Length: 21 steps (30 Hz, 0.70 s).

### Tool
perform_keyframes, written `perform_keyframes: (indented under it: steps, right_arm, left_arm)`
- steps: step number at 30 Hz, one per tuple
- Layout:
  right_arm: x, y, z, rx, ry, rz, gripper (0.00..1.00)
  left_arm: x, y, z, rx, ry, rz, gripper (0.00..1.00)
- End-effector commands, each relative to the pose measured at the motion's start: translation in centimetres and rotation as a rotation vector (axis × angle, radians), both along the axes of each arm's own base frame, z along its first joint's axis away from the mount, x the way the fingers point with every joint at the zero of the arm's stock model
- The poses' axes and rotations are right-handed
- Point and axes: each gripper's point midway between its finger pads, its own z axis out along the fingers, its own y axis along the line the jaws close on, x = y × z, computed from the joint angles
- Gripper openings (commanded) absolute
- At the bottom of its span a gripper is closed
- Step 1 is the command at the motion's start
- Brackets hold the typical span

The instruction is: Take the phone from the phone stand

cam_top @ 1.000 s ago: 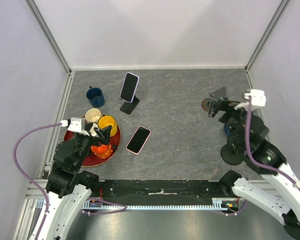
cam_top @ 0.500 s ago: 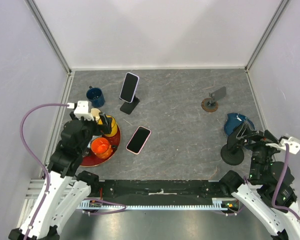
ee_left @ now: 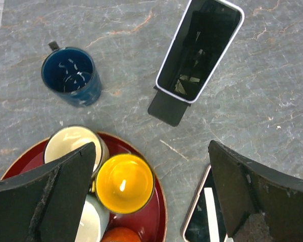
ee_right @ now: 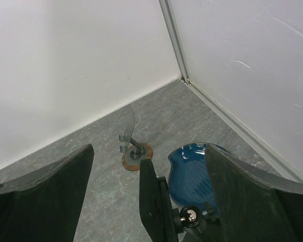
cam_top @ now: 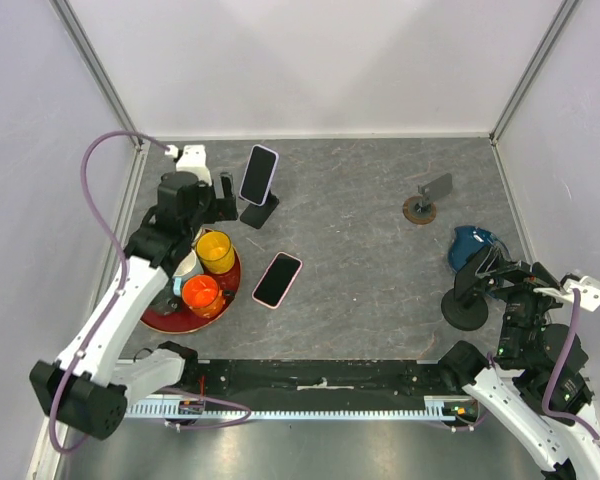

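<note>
Black phone (ee_left: 199, 48) on stand (ee_left: 166, 108) sits ahead of left jaws.

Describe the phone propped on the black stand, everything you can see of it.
The phone is a slim slab with rounded corners, a pale rim and a dark, glossy screen showing reflections. It stands in portrait, tilted back on the black stand, lower edge at its base, right of the blue mug. Only the stand touches it; the open left tool hovers above, apart.
</note>
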Motion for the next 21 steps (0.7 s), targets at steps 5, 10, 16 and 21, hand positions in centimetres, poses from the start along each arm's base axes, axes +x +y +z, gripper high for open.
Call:
perform_keyframes:
  steps: [5,10,16,21]
  right_arm:
    - [-0.1,0.0,0.1,-0.005,-0.006,0.006,0.98]
    - [0.0,0.1,0.1,-0.007,-0.006,0.015,0.98]
    - [0.1,0.6,0.0,-0.023,-0.003,0.039,0.98]
    - [0.2,0.8,-0.1,-0.029,-0.002,0.051,0.98]
  left_arm:
    - [6.5,-4.4,1.8,0.025,-0.023,-0.164,1.0]
    - [9.8,-8.0,0.6,0.093,-0.053,-0.384,1.0]
    - [13.7,-8.4,-1.4,0.142,-0.021,-0.437,1.0]
    - [16.1,-8.7,-2.0,0.165,-0.025,-0.454,1.0]
